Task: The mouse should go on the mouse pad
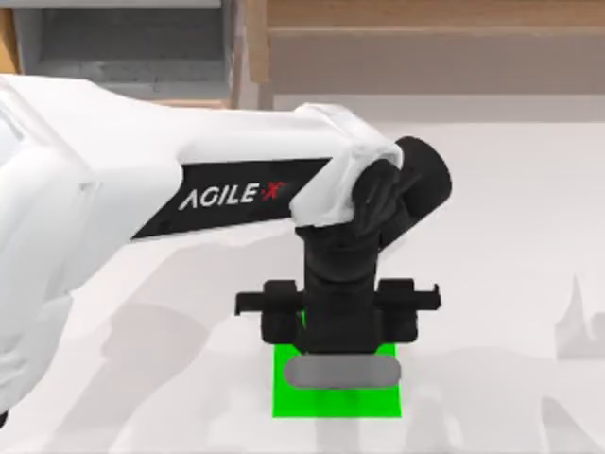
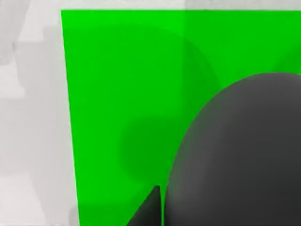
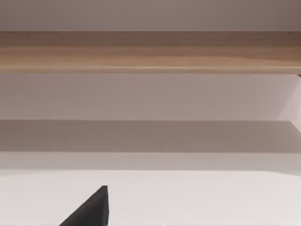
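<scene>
The mouse pad is a bright green square near the table's front edge, at the middle. The mouse, a dark grey oval, is over the pad's middle. My left gripper reaches straight down from above onto the mouse. In the left wrist view the mouse looms close over the green mouse pad, and one dark fingertip rests against its side. I cannot tell whether the mouse touches the pad. A single fingertip of my right gripper shows in the right wrist view, over bare white table.
The white left arm stretches across the table's left and middle. A wooden shelf runs along the back. Bare white table lies to the right of the pad.
</scene>
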Controlling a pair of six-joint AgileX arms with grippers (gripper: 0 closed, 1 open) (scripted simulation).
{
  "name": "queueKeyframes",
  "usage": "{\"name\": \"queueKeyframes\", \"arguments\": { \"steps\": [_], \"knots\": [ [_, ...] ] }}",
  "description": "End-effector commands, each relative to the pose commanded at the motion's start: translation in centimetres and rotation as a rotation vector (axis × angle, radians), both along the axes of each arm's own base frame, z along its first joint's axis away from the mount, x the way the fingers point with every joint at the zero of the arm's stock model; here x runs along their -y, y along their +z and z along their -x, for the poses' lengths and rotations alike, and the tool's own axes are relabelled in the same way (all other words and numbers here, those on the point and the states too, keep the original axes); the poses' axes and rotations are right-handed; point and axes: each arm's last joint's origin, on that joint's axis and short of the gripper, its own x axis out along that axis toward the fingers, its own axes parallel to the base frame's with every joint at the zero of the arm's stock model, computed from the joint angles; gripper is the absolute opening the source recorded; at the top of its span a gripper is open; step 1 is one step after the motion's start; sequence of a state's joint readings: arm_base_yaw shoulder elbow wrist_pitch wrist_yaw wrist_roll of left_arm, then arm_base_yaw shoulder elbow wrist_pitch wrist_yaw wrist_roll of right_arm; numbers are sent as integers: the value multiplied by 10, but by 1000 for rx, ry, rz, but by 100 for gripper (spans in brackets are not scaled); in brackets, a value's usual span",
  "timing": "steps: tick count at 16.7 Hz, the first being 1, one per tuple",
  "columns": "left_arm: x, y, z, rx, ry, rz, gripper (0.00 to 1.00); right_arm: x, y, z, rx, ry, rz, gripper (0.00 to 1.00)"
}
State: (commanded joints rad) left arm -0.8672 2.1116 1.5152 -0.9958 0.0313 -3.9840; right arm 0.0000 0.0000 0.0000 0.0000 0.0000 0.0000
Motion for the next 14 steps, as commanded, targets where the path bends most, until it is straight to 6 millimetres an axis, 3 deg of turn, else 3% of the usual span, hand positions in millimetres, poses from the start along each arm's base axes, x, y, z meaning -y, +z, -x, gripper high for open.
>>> {"name": "queueKeyframes", "arguments": {
  "steps": [8,14],
  "knots": [
    [0,0,0,0,0,0,98,0,0,0,0,0,0,100],
    [0,0,0,0,0,0,100,0,0,0,0,0,0,100]
  ]
}}
